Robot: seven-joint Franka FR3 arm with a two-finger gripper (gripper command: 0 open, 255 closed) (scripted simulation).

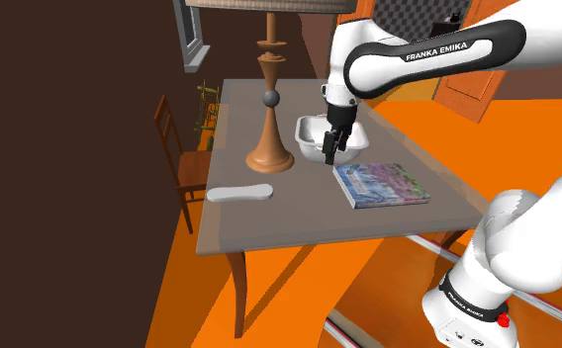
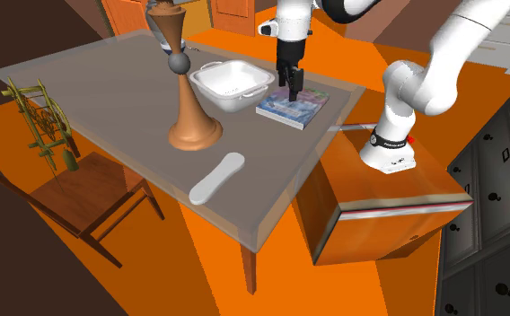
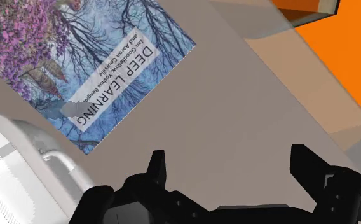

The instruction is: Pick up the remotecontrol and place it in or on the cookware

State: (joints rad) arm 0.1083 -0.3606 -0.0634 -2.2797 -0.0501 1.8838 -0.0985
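The remote control [image 1: 239,192] [image 2: 217,178] is a plain white, long, flat piece lying near the table's front edge, on the shoulder view's left. The cookware [image 1: 325,136] [image 2: 233,83] is a white, handled dish further back; its rim [image 3: 20,172] shows beside the fingers in the wrist view. My black gripper [image 1: 330,153] [image 2: 294,92] [image 3: 230,167] hangs open and empty well above the table, in front of the dish and to the left of a book, well away from the remote.
A "Deep Learning" book [image 1: 380,184] [image 2: 292,108] [image 3: 90,63] lies flat beside the dish. A tall wooden lamp base [image 1: 270,148] [image 2: 193,126] stands between the remote and the dish. A wooden chair [image 1: 185,163] [image 2: 83,193] sits at the table's side.
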